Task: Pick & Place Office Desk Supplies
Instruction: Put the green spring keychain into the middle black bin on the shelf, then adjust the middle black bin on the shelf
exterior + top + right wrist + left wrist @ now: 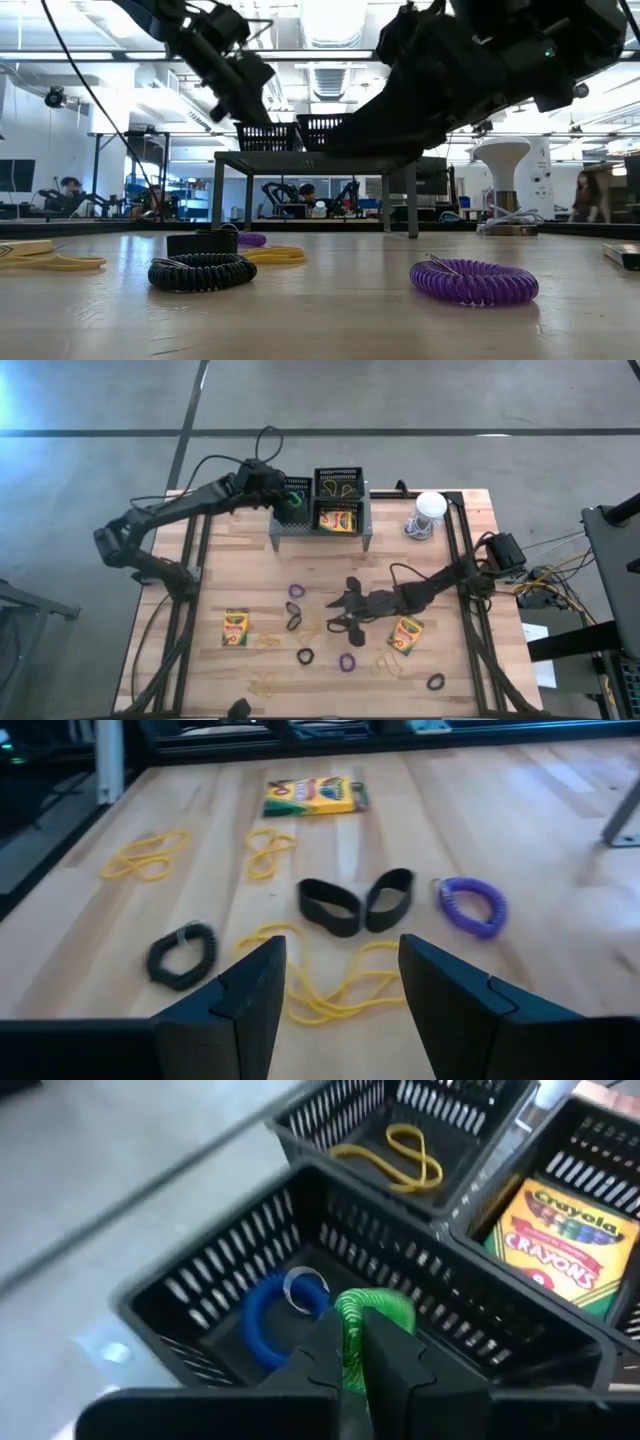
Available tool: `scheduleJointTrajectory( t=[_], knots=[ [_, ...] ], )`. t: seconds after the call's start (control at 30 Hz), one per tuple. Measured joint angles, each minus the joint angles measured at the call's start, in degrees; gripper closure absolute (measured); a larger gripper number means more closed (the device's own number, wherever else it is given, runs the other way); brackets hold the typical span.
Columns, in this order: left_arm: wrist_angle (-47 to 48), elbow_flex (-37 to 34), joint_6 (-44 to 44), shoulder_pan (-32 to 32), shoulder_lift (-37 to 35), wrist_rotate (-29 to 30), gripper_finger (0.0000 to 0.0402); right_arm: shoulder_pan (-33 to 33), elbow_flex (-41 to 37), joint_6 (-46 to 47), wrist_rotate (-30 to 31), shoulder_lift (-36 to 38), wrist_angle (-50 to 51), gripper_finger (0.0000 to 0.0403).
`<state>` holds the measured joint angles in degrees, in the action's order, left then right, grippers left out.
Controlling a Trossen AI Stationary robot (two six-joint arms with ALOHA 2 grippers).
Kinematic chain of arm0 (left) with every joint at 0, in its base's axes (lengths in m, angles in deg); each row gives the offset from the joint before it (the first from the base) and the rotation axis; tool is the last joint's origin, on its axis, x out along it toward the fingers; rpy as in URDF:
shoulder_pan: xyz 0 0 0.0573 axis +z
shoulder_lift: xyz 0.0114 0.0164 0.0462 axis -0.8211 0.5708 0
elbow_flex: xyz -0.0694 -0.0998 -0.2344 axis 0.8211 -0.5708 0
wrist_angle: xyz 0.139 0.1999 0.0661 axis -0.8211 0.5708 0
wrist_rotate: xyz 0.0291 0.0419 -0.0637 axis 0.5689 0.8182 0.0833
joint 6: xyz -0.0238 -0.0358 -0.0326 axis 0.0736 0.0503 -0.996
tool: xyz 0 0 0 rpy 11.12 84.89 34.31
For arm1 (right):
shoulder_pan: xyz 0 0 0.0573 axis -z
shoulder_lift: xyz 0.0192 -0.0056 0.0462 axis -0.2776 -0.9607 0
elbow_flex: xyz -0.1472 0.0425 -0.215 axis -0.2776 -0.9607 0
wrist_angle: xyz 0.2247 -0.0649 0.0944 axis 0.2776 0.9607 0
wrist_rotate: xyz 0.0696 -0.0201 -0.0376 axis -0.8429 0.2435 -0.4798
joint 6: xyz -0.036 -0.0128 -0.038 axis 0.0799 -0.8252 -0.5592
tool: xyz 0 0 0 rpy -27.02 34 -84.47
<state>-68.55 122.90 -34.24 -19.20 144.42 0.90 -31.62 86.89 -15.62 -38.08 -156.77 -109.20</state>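
Observation:
My left gripper (293, 500) is at the grey mesh rack (320, 532) at the table's far side, shut on a green loop band (375, 1308) above the rack's left black basket (200, 1280). A blue loop band (265, 1320) lies in that basket. Another basket holds a yellow rubber band (395, 1160), and a third a crayon box (560, 1240). My right gripper (342, 960) stands open at mid-table, low over yellow rubber bands (330, 990). Beyond them lie black bands (355, 905), a purple loop band (472, 907) and a black loop band (180, 955). My left gripper pinches the green loop band between its two fingers, on the part of the coil nearest the wrist (350, 1350). The fingers slant downward from the table's left side toward the rack. The band sticks out past the fingertips, down at the basket's rim.
Two crayon boxes (236, 628) (406, 635) lie on the near half of the table among loose bands. A white-domed round object (428, 510) stands at the far right beside the rack. Cables run along the table's right edge.

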Motion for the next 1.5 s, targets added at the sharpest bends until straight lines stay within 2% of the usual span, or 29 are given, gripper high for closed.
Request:
scheduleJointTrajectory(
  t=[0.23,0.4,0.7,1.0,1.5],
  knots=[
    [3.1,-0.01,-7.15,-0.07,3.21,-4.49,0.0371,1.51,0.0,-0.02,1.96,0.0,-0.48,0.0211],
    [5.75,-0.15,-7.37,-0.04,3.46,-4.49,0.0355,1.98,0.0,-0.24,2.92,0.0,-0.95,0.0211],
    [4.02,-0.15,-7.24,-0.2,3.53,-5.03,0.0328,2.08,0.02,-0.2,2.86,0.0,-1.42,0.0211],
    [4.02,-0.01,-7.08,-0.2,3.53,-5.29,0.0316,2.03,0.02,0.0,2.83,0.0,-1.38,0.0211],
    [4.73,4.0,-6.54,-0.26,3.53,-5.99,0.0307,2.03,0.02,0.0,2.67,0.0,-1.38,0.0211]
  ],
)
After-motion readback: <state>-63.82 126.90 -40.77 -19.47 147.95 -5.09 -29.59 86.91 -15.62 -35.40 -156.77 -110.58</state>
